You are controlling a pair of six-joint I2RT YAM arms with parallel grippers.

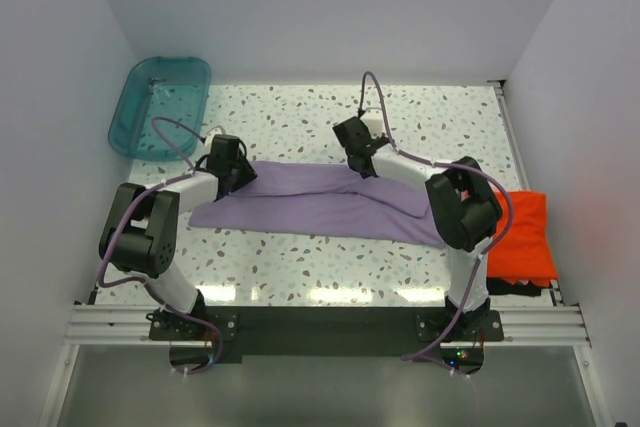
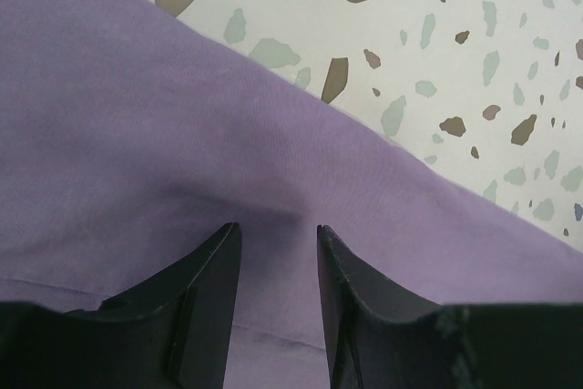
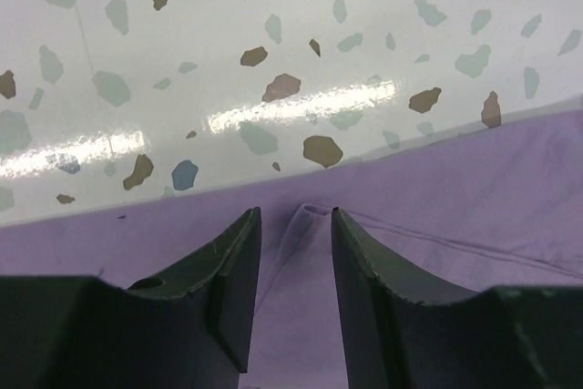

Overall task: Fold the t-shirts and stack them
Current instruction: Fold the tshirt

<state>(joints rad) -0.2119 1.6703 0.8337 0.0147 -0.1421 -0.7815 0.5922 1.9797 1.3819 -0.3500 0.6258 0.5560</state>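
Your lavender t-shirt (image 1: 320, 205) is lying as a long, flattened band across the middle of the counter (image 1: 300, 267), running from the left side toward the right edge. Your left jaws are standing apart low over the shirt's left end, with cloth showing in the gap and nothing pinched. Your right jaws are also standing released, at the shirt's far hem, with a small crease sitting between the tips. The orange-red t-shirt (image 1: 525, 237) is resting folded at the right edge. The teal tub (image 1: 165, 107) is sitting at the far left corner.

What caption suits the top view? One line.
Left end effector and right end effector over lavender t-shirt; orange t-shirt aside.
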